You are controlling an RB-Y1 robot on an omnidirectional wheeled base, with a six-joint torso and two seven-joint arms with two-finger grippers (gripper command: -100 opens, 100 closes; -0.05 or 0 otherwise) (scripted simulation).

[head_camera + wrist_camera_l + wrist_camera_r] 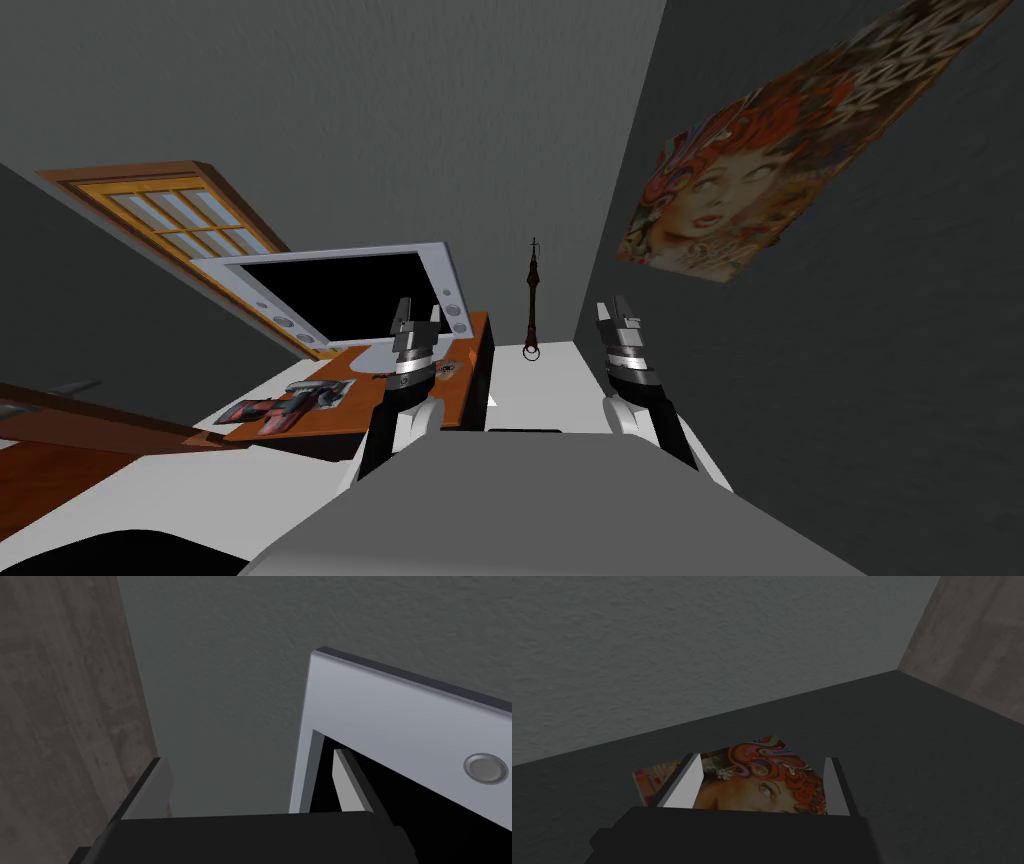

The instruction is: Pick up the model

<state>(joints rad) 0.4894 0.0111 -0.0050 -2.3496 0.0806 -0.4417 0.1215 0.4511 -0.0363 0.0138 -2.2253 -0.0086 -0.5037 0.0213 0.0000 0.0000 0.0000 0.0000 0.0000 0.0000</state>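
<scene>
The red, black and grey model [312, 394] lies on the orange-brown wooden table [335, 425], to the left of the left gripper [418, 306] and apart from it. One silver-framed monitor with a black screen [340, 290] stands behind it on the table. The dark grey walls carry one wooden-framed window [170, 215] and one colourful poster of a red-haired face [790, 140]. The jaws of the left gripper and the right gripper [612, 303] both stand released, holding nothing.

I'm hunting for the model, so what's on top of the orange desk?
A grey-framed monitor, a red and grey model toward the left end, and a small item near the right edge. The left gripper and its arm cover part of the desk.
</scene>
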